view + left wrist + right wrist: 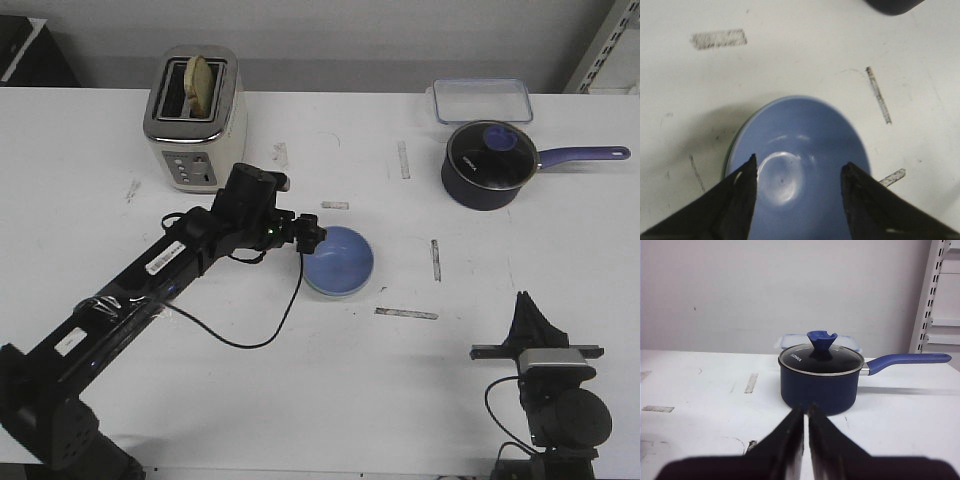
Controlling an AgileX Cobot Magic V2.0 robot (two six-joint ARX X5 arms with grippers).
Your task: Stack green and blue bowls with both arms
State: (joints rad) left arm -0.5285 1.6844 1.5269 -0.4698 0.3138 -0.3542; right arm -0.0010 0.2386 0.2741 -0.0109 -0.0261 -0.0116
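White tabletop (480, 400), scuffed and marked with short strips of worn tape, runs back to a pale wall. Near its middle sits the blue bowl (338, 260), nested inside the green bowl (729, 155), of which only a thin mint edge shows along one side in the left wrist view. The left arm (150, 275) reaches across from the near left corner, and the left gripper (797, 200) has its fingers spread wide apart; whether they touch the bowl cannot be told. A loose black cable (250, 335) droops from that arm onto the table just beside the stack.

Behind the arm stands a cream toaster (195, 120) with a slice of bread (200, 85) upright in one slot. At the far right a dark navy saucepan (488, 165) with a glass lid and a blue handle sits just in front of a clear plastic container (482, 100). Tape strips lie between the bowls and the saucepan.

The right gripper (806, 427) is parked at the near right, well apart from the bowls, its fingers closed together on nothing and pointing toward the saucepan.
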